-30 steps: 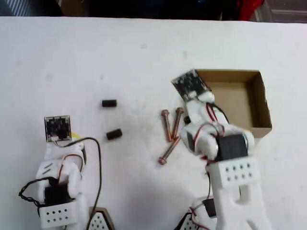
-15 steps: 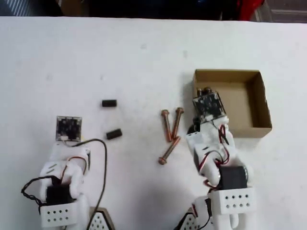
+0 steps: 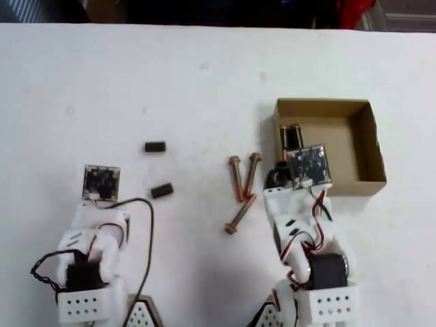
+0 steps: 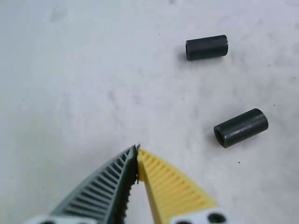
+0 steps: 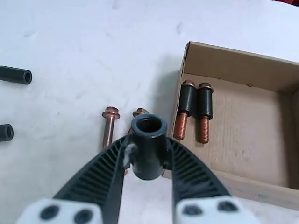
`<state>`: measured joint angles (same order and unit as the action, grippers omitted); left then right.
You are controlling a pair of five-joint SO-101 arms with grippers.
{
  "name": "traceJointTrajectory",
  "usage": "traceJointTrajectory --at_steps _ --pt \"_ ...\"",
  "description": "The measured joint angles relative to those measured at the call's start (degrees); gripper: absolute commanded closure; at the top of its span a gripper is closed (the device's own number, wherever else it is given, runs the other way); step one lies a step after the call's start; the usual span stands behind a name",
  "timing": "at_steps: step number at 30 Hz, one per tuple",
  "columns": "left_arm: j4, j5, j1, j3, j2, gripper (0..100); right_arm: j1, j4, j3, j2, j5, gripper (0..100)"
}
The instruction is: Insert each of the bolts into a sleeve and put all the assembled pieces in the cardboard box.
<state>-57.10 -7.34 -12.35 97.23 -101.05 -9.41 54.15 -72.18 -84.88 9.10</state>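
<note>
Partway through the task, two of what look to be five pieces are finished. In the high view the cardboard box [image 3: 344, 153] sits right of centre. Two assembled pieces [image 3: 291, 136], each a copper bolt pushed through a black sleeve, lie side by side against its left wall. The right wrist view shows the same pair [image 5: 188, 105] parallel on the box floor [image 5: 252, 135].

Three bare bolts [image 3: 235, 178] lie on the white table [image 3: 204, 82] at the centre of the high view, just left of the box. Two are nearly parallel, and the third [image 3: 240, 214] lies slanted just below them. Two loose sleeves [image 3: 155, 146] lie left of centre, well apart from the bolts, one above the other [image 3: 161, 191]. The left wrist view shows both [image 4: 207, 47] on their sides.

The right gripper [image 5: 148, 143] is clenched on a third sleeve [image 5: 148, 127], with the open bore turned toward the wrist camera. The bore looks dark and empty. In the high view this arm stands at lower right, with its wrist over the box's lower-left corner. The left gripper [image 4: 137, 156] is pinched closed on nothing, above bare table near the two loose sleeves.

Judged from this layout, three bolts have yet to be sleeved and three pieces have yet to go into the box. The gripped sleeve is likely meant for one of the bare bolts.
</note>
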Motion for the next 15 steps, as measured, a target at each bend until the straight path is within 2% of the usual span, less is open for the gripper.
traceJointTrajectory --at_steps 8,15 --pt "-1.23 0.00 0.26 0.00 0.00 98 -1.58 4.57 0.00 -8.62 -0.44 98.1" --pt "-14.42 0.00 2.81 -8.18 -0.35 98 -1.58 6.15 -2.73 -13.98 -0.44 98.1"
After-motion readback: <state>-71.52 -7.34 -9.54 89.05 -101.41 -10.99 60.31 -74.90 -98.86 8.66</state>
